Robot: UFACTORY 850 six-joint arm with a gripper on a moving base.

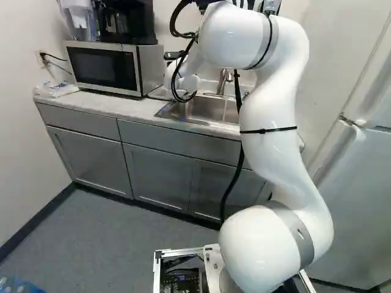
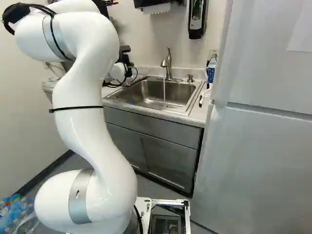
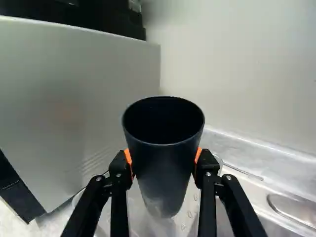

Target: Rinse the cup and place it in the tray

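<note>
Fingers (image 3: 208,170) with orange pads close on the dark cup (image 3: 165,173) from two sides, its open mouth showing between them in the wrist view. Under them lies a see-through, water-beaded piece (image 3: 191,210), too hidden to name. The white arm (image 1: 275,110) rises right of centre in the left base view. Blue-grey floor (image 1: 116,238) spreads across that view's lower left; clear and blue plastic bottles (image 2: 13,214) sit at the lower left of the right base view. Grey cabinets (image 1: 85,155) carry the pale surface (image 1: 125,108), which holds a crumpled plastic bag (image 1: 56,90) and a microwave (image 1: 101,67) at the upper left, with a black appliance (image 1: 128,23) on top. Near the middle of the right base view, water (image 2: 164,92) runs from the tap (image 2: 168,66) into the steel sink (image 2: 141,92). A white fridge (image 2: 258,161) fills the right side; a black dispenser (image 2: 197,19) hangs on the wall (image 2: 161,36) at upper centre.
</note>
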